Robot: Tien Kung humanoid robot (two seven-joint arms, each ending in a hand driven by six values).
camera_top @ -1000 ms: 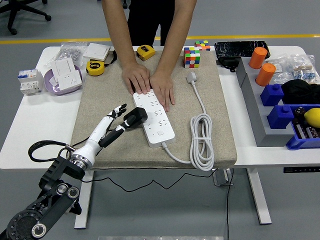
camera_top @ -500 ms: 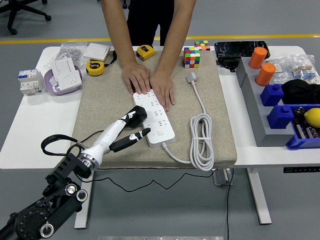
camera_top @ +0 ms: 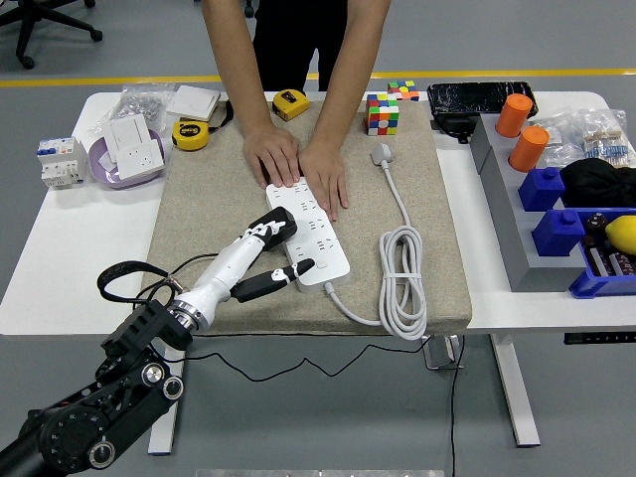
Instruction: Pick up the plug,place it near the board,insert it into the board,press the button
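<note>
Your left hand (camera_top: 266,260) lies over the near end of the long white plastic power strip (camera_top: 306,235), fingers loosely spread, thumb extended onto it. The chunky black plug (camera_top: 277,227) sits seated beneath the fingertips. Press the button squarely, gently.

A white table (camera_top: 70,248) carries a beige mat (camera_top: 199,209), yellow tape measures (camera_top: 189,134), and blue bins (camera_top: 556,229).

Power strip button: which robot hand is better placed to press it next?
Left. The left hand is already at the power strip, its thumb reaching over the near end where the button sits. No right arm is in view. The person's hands steady the strip's far end.
</note>
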